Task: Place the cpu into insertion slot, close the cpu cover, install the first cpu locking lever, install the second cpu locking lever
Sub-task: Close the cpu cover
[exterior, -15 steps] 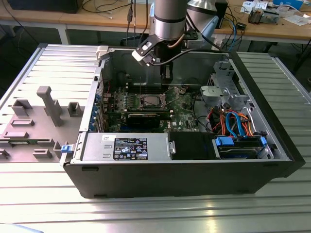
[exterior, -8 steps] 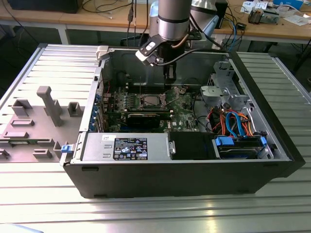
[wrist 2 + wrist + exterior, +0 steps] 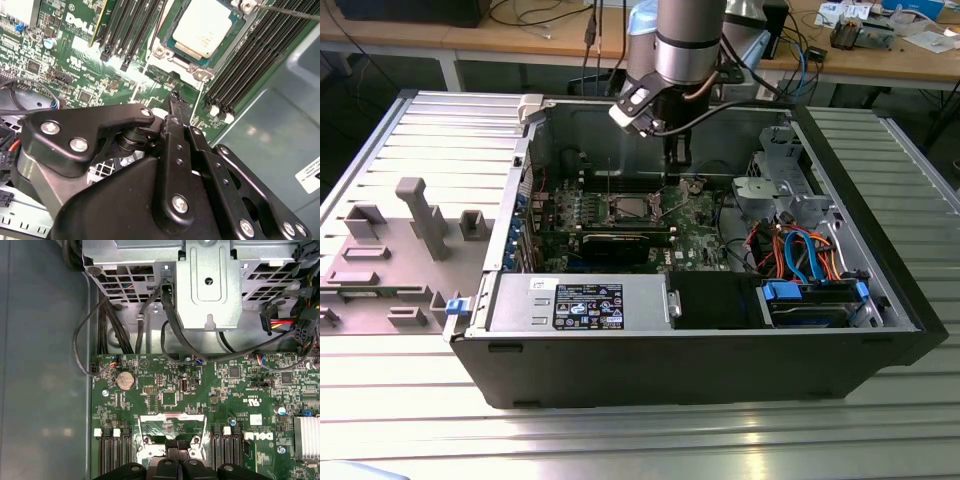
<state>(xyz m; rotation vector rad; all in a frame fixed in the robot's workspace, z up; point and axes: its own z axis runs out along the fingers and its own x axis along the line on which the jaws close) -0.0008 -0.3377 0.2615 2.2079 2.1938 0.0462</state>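
The cpu (image 3: pixel 202 27), a square chip with a silvery top, lies in the insertion slot (image 3: pixel 200 74) on the green board; the exterior view shows it mid-case (image 3: pixel 627 209). My gripper (image 3: pixel 677 175) hangs just to the exterior view's right of the slot. Its black fingertips are pressed together in both wrist views (image 3: pixel 173 97) (image 3: pixel 177 445). In the first wrist view the cpu cover (image 3: pixel 172 416), a silvery frame with a cut-out middle, sits right at the fingertips, and I cannot tell whether they touch it. A thin lever rod (image 3: pixel 287 12) runs beside the slot.
Long memory slots (image 3: pixel 245 65) flank the slot. A metal drive cage (image 3: pixel 207 285) with black cables stands past the board. The power supply box (image 3: pixel 580 300), a black expansion card (image 3: pixel 620 243) and orange and blue cables (image 3: pixel 800 250) crowd the case. A grey fixture plate (image 3: pixel 415 215) lies outside.
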